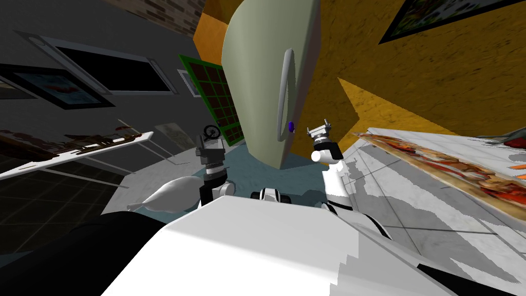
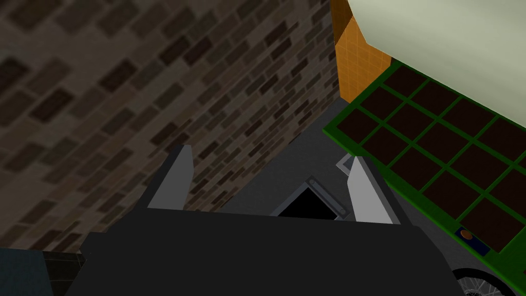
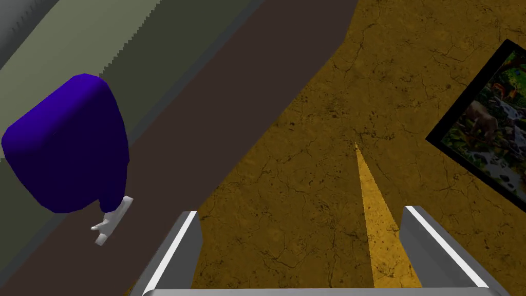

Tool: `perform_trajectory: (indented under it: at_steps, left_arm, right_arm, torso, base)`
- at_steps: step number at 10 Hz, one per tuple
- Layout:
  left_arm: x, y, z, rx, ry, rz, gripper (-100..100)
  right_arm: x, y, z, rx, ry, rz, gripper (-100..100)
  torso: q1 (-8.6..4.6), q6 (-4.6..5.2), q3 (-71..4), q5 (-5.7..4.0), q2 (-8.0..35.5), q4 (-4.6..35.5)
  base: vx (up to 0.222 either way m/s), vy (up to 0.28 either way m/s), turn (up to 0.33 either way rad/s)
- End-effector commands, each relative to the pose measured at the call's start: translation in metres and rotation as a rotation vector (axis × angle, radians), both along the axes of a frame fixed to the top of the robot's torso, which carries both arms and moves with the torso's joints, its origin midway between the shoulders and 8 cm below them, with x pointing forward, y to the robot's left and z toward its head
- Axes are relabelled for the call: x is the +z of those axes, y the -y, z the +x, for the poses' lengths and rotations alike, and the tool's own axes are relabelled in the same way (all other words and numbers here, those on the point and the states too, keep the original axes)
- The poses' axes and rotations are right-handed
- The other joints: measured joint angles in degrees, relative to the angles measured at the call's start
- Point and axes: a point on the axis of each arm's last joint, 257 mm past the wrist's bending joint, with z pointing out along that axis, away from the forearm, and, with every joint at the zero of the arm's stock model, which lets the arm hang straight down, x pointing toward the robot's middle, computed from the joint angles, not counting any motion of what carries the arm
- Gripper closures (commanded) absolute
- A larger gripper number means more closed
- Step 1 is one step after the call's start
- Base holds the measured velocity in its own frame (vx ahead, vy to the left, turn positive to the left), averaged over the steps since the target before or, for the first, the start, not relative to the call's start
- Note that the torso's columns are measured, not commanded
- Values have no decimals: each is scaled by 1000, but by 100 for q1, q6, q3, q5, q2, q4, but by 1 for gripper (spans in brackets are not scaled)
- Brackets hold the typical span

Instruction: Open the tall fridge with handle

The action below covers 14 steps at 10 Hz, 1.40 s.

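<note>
The tall fridge [image 1: 257, 77] is pale grey-green and stands just ahead of me, with a long grey handle [image 1: 285, 95] running down its front edge. A small purple knob [image 1: 291, 126] sits at the handle's lower end. My right gripper [image 1: 318, 131] hangs open a little to the right of that knob, touching nothing. In the right wrist view the purple knob [image 3: 67, 144] lies off to the side of the right gripper [image 3: 303, 241], outside its fingers [image 3: 174, 252], against the fridge's side [image 3: 77, 61]. My left gripper [image 2: 267, 180] is open and empty, held left of the fridge [image 2: 452, 41].
A green lattice frame [image 1: 218, 97] leans behind the fridge on the left, with a small spoked wheel [image 1: 209, 132] by it. A white table [image 1: 77, 149] stands at far left. A large flat picture [image 1: 452, 159] lies at right. An orange wall [image 1: 411, 77] is behind.
</note>
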Motion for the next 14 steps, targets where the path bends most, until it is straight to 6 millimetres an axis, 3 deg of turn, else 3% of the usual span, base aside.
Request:
perform_trajectory:
  at_steps: [1, 2, 3, 4, 5, 6, 7, 8, 9, 10, 11, 12, 14]
  left_arm:
    - [0, 0, 0, 0, 0, 0, 0]
    - [0, 0, 0, 0, 0, 0, 0]
    - [0, 0, 0, 0, 0, 0, 0]
    - [0, 0, 0, 0, 0, 0, 0]
    - [0, 0, 0, 0, 0, 0, 0]
    - [0, 0, 0, 0, 0, 0, 0]
    - [0, 0, 0, 0, 0, 0, 0]
    - [0, 0, 0, 0, 0, 0, 0]
    - [0, 0, 0, 0, 0, 0, 0]
    - [0, 0, 0, 0, 0, 0, 0]
    - [0, 0, 0, 0, 0, 0, 0]
    - [0, 0, 0, 0, 0, 0, 0]
    - [0, 0, 0, 0, 0, 0, 0]
  right_arm:
    - [11, -2, 17, 40, -3, 102, -100]
    - [5, 3, 27, 56, -32, 169, -100]
    - [17, -2, 31, 72, -13, 186, -100]
    - [12, 1, 43, 91, -42, 258, -100]
    - [23, -3, 45, 106, -24, 272, -100]
    - [16, -1, 56, 125, -55, 345, -100]
    - [28, -6, 58, 141, -37, 358, -100]
    - [22, -6, 69, 162, -67, 432, -100]
    - [34, -11, 71, 179, -50, 446, -100]
    - [26, -13, 82, 201, -83, 520, -100]
    - [39, -18, 83, 218, -66, 533, -100]
    - [34, -23, 94, 244, -97, 608, -100]
    - [43, -35, 105, 291, -110, 694, -100]
  torso:
    - [-1, 1, 0, 0, 0, 0]
    - [-2, 1, 1, -1, 1, 0]
    - [-4, 1, 0, -1, -1, 0]
    - [-3, 1, -1, -1, -2, -1]
    - [-24, 9, -20, -11, -29, -14]
    - [-23, 5, -19, -9, -28, -11]
    - [-13, 1, -12, -5, -19, -7]
    - [-2, 1, -3, -1, -5, -2]
    - [0, 1, 2, 0, 2, 0]
    - [2, 1, 5, 1, 7, 3]
    - [-1, 1, 4, 0, 5, 2]
    - [0, 0, 2, 0, 3, 1]
    - [-1, 1, 0, -1, -1, 0]
  base:
    - [15, -11, -7]
    - [19, -13, -14]
    - [17, -11, -6]
    - [12, -6, 3]
    - [10, -9, -17]
    - [21, -14, -20]
    - [24, -12, -6]
    - [24, -15, -10]
    - [18, -12, -7]
    - [16, -15, -14]
    - [13, -10, -7]
    - [15, -8, -10]
    - [17, -8, -10]
